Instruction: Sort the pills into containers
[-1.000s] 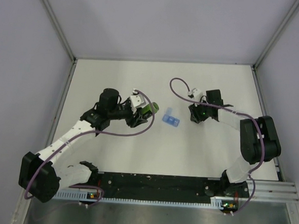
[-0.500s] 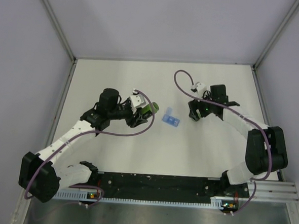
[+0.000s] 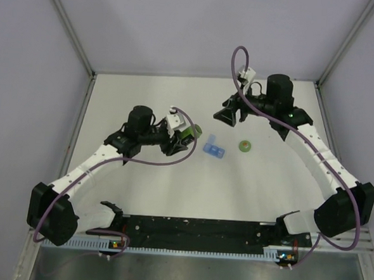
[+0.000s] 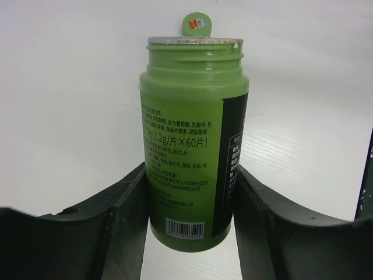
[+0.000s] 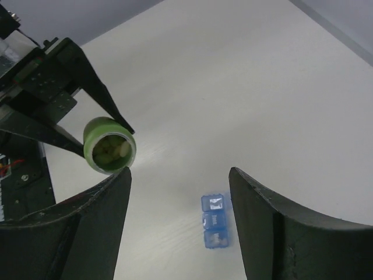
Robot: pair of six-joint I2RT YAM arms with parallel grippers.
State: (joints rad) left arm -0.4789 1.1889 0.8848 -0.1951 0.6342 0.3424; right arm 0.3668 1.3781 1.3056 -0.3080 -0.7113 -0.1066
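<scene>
in the left wrist view, the left pincer (image 4: 189, 192) is clamped around the lower body of the green bottle (image 4: 192, 146), one finger on each side, with the threaded neck bare and pointing away. the right pincer (image 5: 179, 175) stands wide and holds nothing. a second ago it sat low, just right of the pill box (image 3: 214, 148); now it has lifted and swung toward the far side, leaving the green cap (image 3: 244, 145) lying alone on the surface (image 3: 171, 196), near the box's right end. the bottle therefore looks opened, and the next step is probably for the right pincer to reach over to its mouth; the box lies between the bottle's mouth and the cap.

the right wrist camera looks straight into the bottle's mouth and shows pale pills (image 5: 111, 151) inside, which the left wrist view, seeing only the label and rim, cannot. it also shows the box's three compartments in a row, though whether their lids are up is too small to tell.
</scene>
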